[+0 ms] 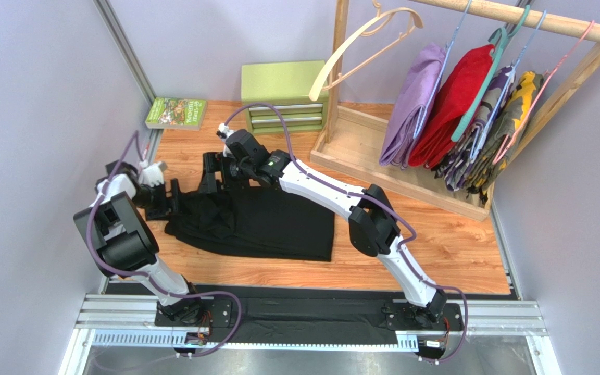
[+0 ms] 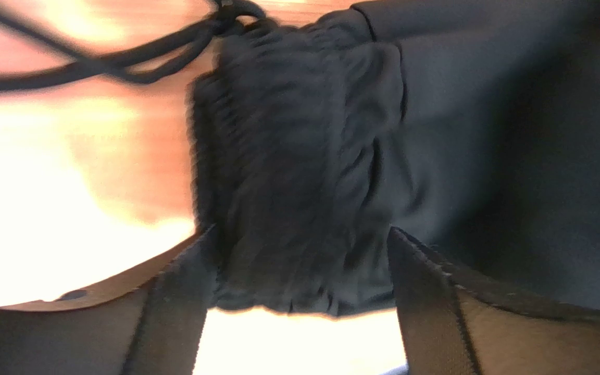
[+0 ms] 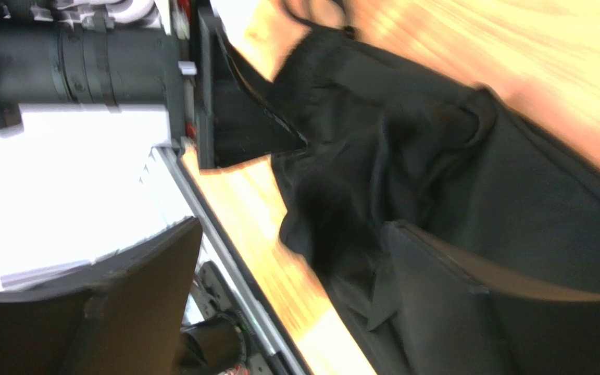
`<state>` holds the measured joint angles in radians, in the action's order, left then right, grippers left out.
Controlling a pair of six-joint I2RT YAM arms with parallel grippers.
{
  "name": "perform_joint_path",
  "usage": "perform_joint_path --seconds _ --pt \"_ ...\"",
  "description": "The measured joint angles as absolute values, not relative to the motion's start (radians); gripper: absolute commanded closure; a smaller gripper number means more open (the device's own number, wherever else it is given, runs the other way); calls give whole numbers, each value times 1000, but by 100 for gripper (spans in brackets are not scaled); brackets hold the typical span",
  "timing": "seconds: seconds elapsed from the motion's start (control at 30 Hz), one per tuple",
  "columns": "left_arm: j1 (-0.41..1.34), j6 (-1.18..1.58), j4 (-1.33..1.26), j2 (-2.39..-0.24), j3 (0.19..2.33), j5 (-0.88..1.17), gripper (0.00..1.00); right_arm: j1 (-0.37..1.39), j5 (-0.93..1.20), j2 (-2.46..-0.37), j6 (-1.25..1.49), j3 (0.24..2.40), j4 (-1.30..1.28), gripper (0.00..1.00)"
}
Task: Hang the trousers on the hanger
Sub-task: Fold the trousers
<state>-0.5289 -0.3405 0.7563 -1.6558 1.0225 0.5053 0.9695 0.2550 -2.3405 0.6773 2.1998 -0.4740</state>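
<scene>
The black trousers (image 1: 268,223) lie flat on the wooden table, with the waistband bunched at their left end. My left gripper (image 1: 172,197) is at that left end. In the left wrist view it (image 2: 303,234) is open, and the gathered waistband (image 2: 295,180) lies between its fingers, with a drawstring (image 2: 123,66) trailing off. My right gripper (image 1: 212,178) is over the upper left of the trousers. In the right wrist view it (image 3: 294,228) is wide open, with its right finger (image 3: 452,305) over the cloth (image 3: 436,180). The pale wooden hanger (image 1: 362,43) hangs on the rack's left end.
A wooden clothes rack (image 1: 405,176) stands at the back right, holding purple (image 1: 413,101), red (image 1: 452,98) and patterned garments on thin hangers. A green drawer box (image 1: 283,94) and a book (image 1: 176,113) sit at the back. A wall runs close along the left.
</scene>
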Motion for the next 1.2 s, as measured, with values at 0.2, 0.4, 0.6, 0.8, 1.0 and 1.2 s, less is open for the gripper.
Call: perform_joint_path --seconds 0.2,0.4,0.6,0.8,1.0,1.2 --pt "-698 -326 822 -1535 1185 629 8 948 377 -2267 476 2139 -449 0" --pt "-661 -357 836 -1313 1271 731 12 870 422 -1996 202 1852 -545 38" --pt "-305 -434 886 -1290 1187 662 21 772 390 -1879 76 1581 -644 35" --pt "-150 -432 908 -1512 1083 456 22 720 360 -1981 25 1478 -728 23" --pt "-153 -410 904 -1670 1067 346 22 702 329 -2031 -36 1475 -771 24" --pt "-150 -354 902 -1682 1079 350 20 677 311 -2042 -62 1492 -794 24"
